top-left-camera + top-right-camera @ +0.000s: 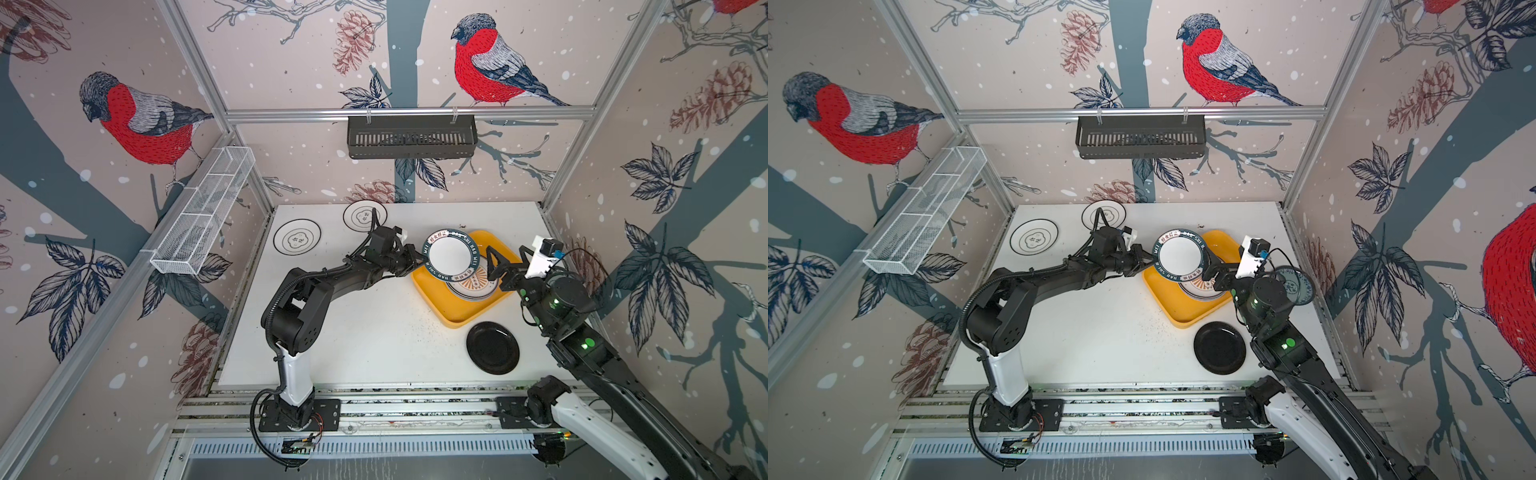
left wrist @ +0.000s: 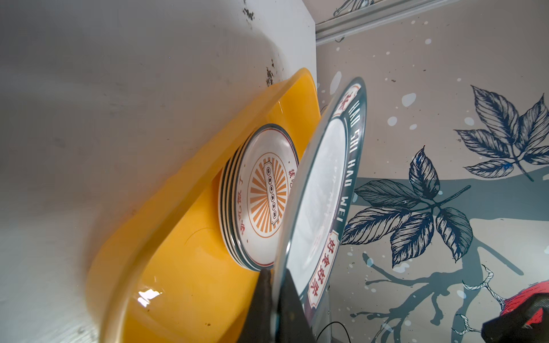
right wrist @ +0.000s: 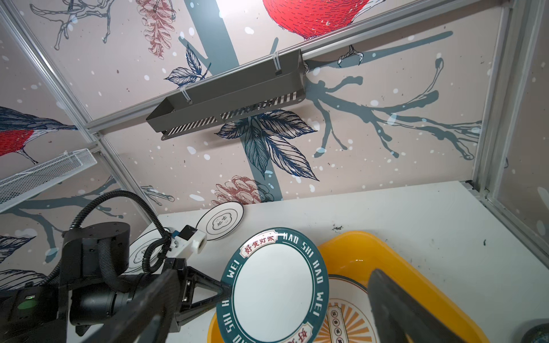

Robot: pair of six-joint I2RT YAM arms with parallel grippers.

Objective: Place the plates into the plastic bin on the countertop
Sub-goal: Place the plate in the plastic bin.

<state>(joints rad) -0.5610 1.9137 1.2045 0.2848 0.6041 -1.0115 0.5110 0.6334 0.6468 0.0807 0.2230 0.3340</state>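
Right now the left jaws are pinched shut on the left-hand rim of the lettered-rim plate (image 1: 452,254), which hangs tilted over the upper-left corner of the yellow bin (image 1: 446,309), at centre-right of the frame in both top views. Inside the bin sits a stack topped by the sunburst plate (image 1: 473,284); the held plate overlaps the stack's upper-left edge from above, so the stack's middle lies down and to the right of the left jaws. By my reckoning the coming move is a short carry that way, levelling the plate before letting go. The right jaws stand spread wide and empty just right of the held plate, over the bin's right side. Not yet binned: the black plate (image 1: 492,347) on the desk (image 1: 353,332) just below the bin, a flower-outline plate (image 1: 297,237) and a second flower-outline plate (image 1: 365,216) at the desk's upper left, and a blue-green plate (image 1: 1298,286) partly behind the right arm (image 1: 1271,299)
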